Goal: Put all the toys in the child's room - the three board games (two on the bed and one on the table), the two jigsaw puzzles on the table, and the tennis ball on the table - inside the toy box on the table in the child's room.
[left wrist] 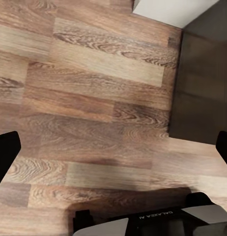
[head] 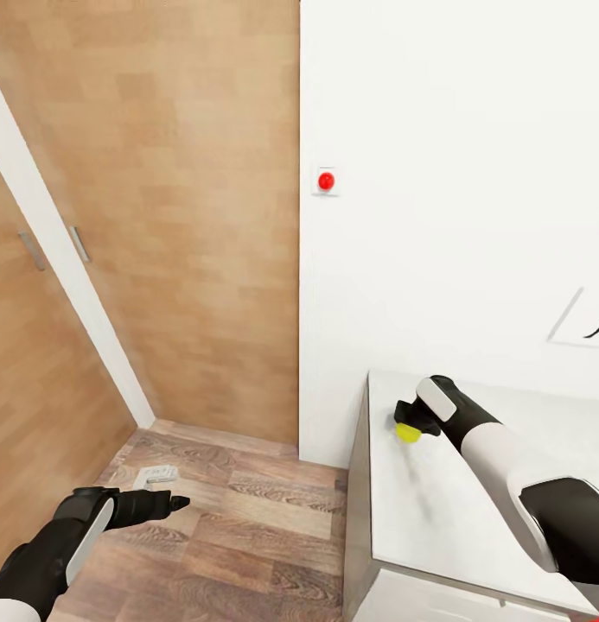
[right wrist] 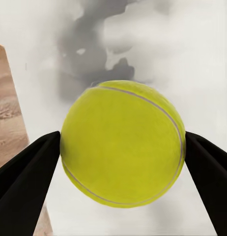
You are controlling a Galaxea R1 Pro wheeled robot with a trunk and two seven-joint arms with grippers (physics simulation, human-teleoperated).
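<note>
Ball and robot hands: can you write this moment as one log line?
right tool: shut on ball, above table | left tool: open, over floor

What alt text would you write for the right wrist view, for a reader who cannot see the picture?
A yellow-green tennis ball sits between the two black fingers of the right tool, which touch it on both sides. Behind it lies the light grey table top, with a strip of wood floor past its edge.

The head camera looks forward and down at a wall corner, floor [head: 247, 518] left and bench [head: 437, 510] right, while the left wrist camera faces straight down at that floor and the right wrist camera sits close over the bench's ball [right wrist: 123, 143].
</note>
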